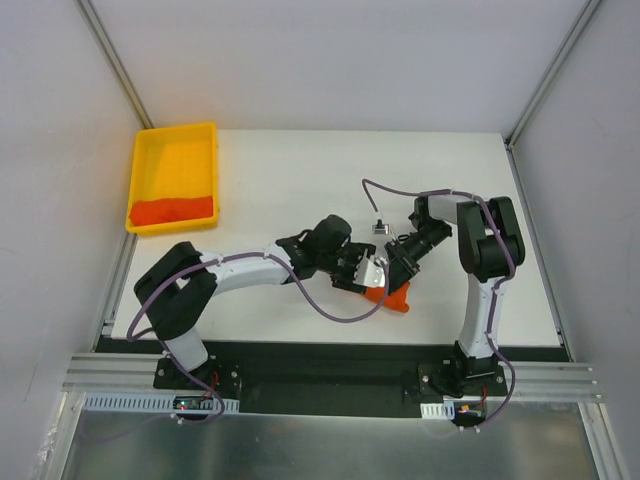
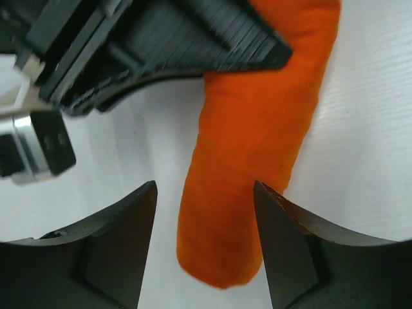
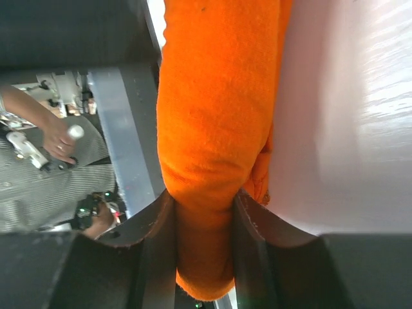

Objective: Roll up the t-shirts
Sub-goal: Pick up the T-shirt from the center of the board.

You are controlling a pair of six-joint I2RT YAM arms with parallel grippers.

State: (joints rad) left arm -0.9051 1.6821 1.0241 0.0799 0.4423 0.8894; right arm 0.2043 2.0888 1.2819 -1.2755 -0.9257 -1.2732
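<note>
A rolled orange t-shirt lies on the white table near its front edge. In the right wrist view my right gripper is shut on this roll, its cloth pinched between both fingers. In the left wrist view my left gripper is open, its fingers apart on either side of the roll's end without touching it. In the top view both grippers meet over the roll, the left and the right. Another orange t-shirt lies in the yellow tray.
The yellow tray stands at the table's back left corner. The table's front edge runs just below the roll. The right arm's wrist hangs close to the right of the left gripper. A purple cable loops under the left arm.
</note>
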